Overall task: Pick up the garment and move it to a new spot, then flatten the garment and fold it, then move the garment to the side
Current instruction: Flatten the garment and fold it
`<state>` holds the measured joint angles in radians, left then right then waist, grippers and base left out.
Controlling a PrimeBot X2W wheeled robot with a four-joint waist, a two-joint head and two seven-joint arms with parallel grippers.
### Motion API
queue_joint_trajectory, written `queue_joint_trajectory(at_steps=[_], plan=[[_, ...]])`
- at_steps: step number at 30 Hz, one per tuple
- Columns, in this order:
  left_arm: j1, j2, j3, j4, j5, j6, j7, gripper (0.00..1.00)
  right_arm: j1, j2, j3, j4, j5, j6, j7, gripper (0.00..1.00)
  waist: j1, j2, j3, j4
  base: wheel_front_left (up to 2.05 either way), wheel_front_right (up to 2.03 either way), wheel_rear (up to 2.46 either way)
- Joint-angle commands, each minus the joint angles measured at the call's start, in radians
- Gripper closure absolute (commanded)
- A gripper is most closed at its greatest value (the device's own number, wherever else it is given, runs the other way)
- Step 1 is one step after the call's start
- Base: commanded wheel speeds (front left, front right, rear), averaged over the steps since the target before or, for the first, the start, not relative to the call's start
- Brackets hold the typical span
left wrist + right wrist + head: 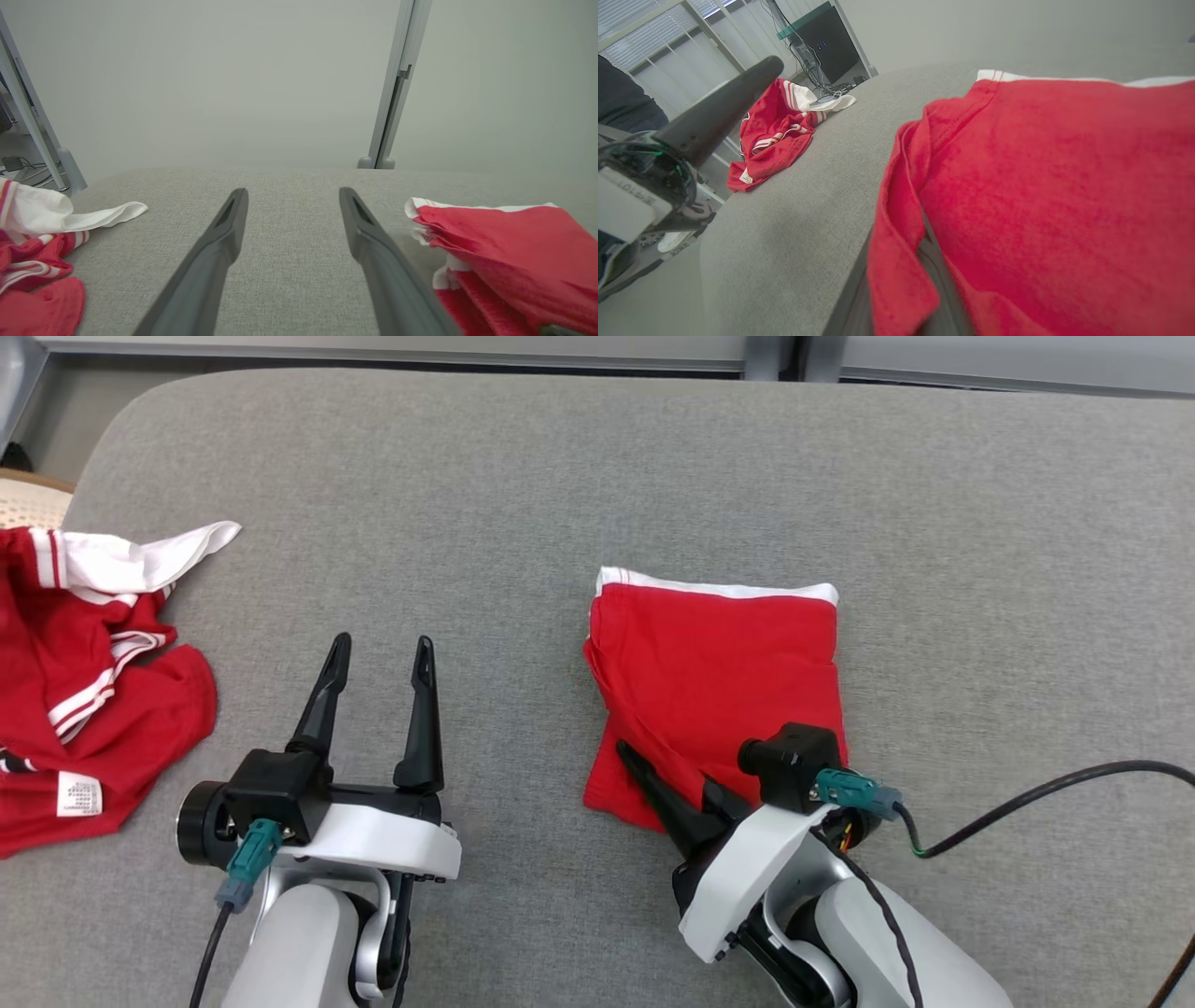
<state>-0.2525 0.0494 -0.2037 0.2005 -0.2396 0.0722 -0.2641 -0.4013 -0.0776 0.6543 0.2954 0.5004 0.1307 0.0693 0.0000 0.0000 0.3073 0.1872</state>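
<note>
Most of the job looks finished. The red shirt [719, 681], with white trim along its far edge, lies folded into a tidy rectangle just right of centre on the grey padded table [560, 476]. Judging by that, only the last step seems left for you: letting go of it.

Your right gripper [663, 767] is at the bundle's near-left corner, with its dark fingers drawn together on the folded layers. In the right wrist view, red cloth lies over and between them (a flap of hem drapes across one finger). The bundle appears to rest on the table, not lifted.

Your left gripper [383, 644] hovers over bare table to the shirt's left, fingers spread wide, holding and touching nothing.

A crumpled red-and-white shirt [84, 691] lies at the table's left edge, well apart.
</note>
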Motion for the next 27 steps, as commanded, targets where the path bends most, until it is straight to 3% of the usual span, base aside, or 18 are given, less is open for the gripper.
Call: queue_joint_trajectory(at_steps=[1,2,9,12,18,27], plan=[[-0.008,0.003,0.000,-0.005,-0.005,0.006,0.000,0.00,-0.018,-0.002,0.002,0.009,0.000,0.000,-0.013,0.53,0.0000,0.0000,0.005,0.008,0.00,0.00,0.00],[-0.007,0.003,-0.002,-0.006,-0.007,0.008,0.000,0.00,-0.019,0.000,0.009,0.019,0.002,0.000,-0.023,0.00,0.0000,0.0000,0.006,0.010,0.00,0.00,0.00],[-0.002,0.003,-0.004,-0.012,-0.006,0.019,0.000,0.00,-0.040,-0.030,0.031,-0.021,0.003,0.000,-0.138,0.00,0.0000,0.0000,0.001,0.002,0.00,0.00,0.00],[-0.006,0.003,-0.003,-0.013,0.003,0.016,0.000,0.00,-0.036,-0.059,-0.013,-0.073,0.001,0.000,-0.188,0.00,0.0000,0.0000,-0.005,-0.011,0.00,0.00,0.00],[-0.002,0.013,0.018,-0.014,0.015,0.010,0.000,0.00,0.024,-0.102,-0.228,-0.153,-0.045,0.000,-0.213,0.00,0.0000,0.0000,-0.025,-0.051,0.00,0.00,0.00],[0.045,0.042,0.046,-0.005,0.016,-0.001,0.000,0.00,0.193,-0.123,-0.537,-0.224,-0.129,0.000,-0.159,0.00,0.0000,0.0000,-0.080,-0.104,0.00,0.00,0.00]])
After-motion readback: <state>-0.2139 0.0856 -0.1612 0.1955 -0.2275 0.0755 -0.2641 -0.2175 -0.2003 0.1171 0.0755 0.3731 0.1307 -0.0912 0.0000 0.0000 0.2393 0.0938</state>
